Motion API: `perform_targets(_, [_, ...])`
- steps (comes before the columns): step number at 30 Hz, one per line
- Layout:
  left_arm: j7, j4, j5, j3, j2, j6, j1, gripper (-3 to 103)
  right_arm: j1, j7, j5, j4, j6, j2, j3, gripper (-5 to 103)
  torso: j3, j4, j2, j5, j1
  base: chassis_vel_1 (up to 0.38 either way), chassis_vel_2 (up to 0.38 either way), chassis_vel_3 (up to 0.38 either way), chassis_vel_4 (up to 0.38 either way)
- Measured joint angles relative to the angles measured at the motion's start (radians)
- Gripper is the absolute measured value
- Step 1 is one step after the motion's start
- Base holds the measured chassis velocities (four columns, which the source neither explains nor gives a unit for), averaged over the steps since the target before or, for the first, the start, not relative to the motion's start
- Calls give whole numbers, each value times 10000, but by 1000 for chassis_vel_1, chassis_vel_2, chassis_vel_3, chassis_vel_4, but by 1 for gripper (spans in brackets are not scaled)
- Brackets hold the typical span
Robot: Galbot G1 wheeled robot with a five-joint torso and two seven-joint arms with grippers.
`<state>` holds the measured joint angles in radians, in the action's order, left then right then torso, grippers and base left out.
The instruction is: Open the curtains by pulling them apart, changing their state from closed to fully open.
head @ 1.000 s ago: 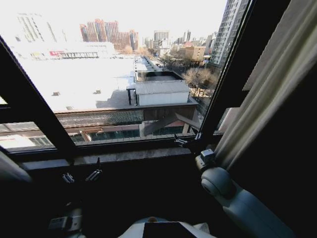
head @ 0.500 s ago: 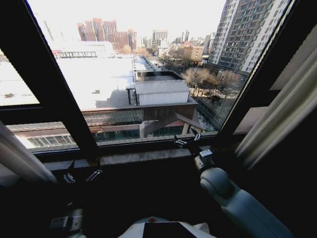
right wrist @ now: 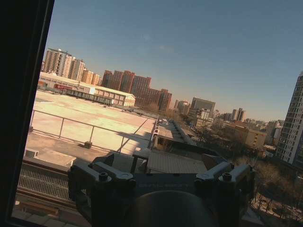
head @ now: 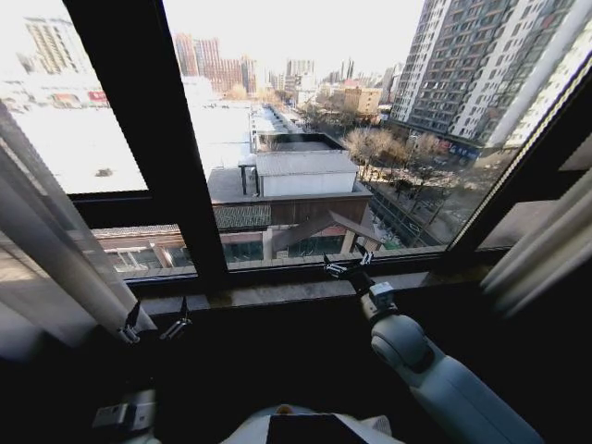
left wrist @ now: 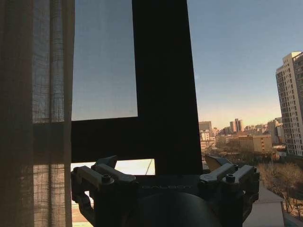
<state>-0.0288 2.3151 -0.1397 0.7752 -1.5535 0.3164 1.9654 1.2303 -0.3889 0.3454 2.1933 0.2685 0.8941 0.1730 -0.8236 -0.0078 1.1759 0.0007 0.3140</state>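
— Head view: where do the curtains hang?

— One curtain (head: pixel 55 250) is gathered at 9 o'clock, the other (head: pixel 541 254) at 3 o'clock, bare window frame (head: pixel 153 139) between. The left gripper (head: pixel 153 326) sits at 7 o'clock, fingers spread, one tip at the fabric's edge. The right gripper (head: pixel 347 268) reaches toward the sill, parted, holding nothing.

— Left wrist view?

— Fingers wide, empty; curtain beside them.

— Right wrist view?

— Fingers wide, open sky and rooftops beyond.
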Motion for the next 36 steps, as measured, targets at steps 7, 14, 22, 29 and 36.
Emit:
perform_targets(7, [9, -49, -65, 21, 9, -22, -19, 100, -20, 132, -58, 0, -45, 12, -122, 100, 0, 1, 0, -3, 0, 342, 355, -354, -358])
perform_targets(14, [43, -12, -94, 130, 80, -321, 41, 100, 257, 654, 161, 102, -323, 43, -112, 100, 2, 1, 2, -5, -2, 344, 361, -336, -340])
perform_targets(22, [68, 250, -180, 189, 262, -934, -127, 100, 285, 955, 1931, 676, -14, 81, -160, 100, 1, 0, 1, -7, -1, 122, 106, -123, -98])
perform_targets(29, [232, 622, -326, 276, 545, -1619, -283, 100, 264, 965, 2096, 718, 90, 80, -159, 100, -1, 1, 0, 4, -2, -36, -29, 29, 33])
perform_targets(36, [1782, 1601, -791, 99, 1941, -3975, -1302, 100, 343, 1039, 1662, 765, -43, 191, -69, 100, 1, 2, 0, -14, -2, -10, -5, 6, 8])
